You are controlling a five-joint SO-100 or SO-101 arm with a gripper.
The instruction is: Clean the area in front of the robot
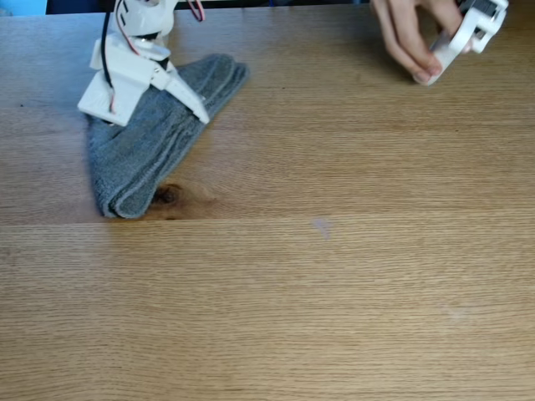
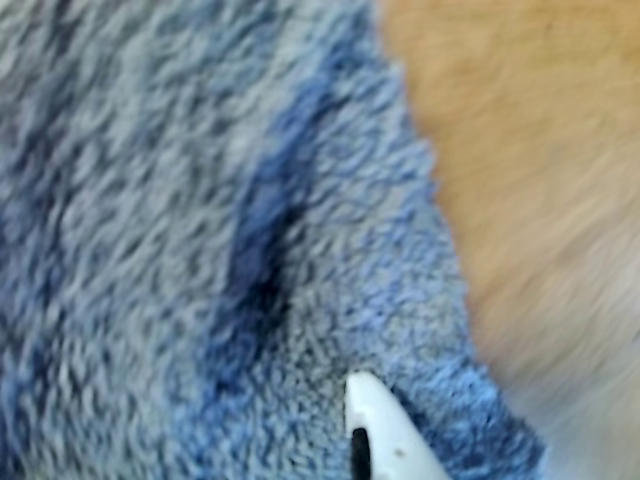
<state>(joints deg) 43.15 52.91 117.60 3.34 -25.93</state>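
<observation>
At tabletop (image 1: pixel 334 276) far-left edge, robot (image 1: pixel 134 71) on grey cloth (image 1: pixel 150 146), jaws' state unclear, open room front/right.

The white arm (image 1: pixel 125 79) leans down at upper left of the fixed view, its gripper (image 1: pixel 199 113) pointing lower right; jaw state unclear.

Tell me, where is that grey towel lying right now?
In the fixed view the grey towel lies folded at the table's upper left, under the robot's white gripper, its lower tip beside a dark knot in the wood.
</observation>
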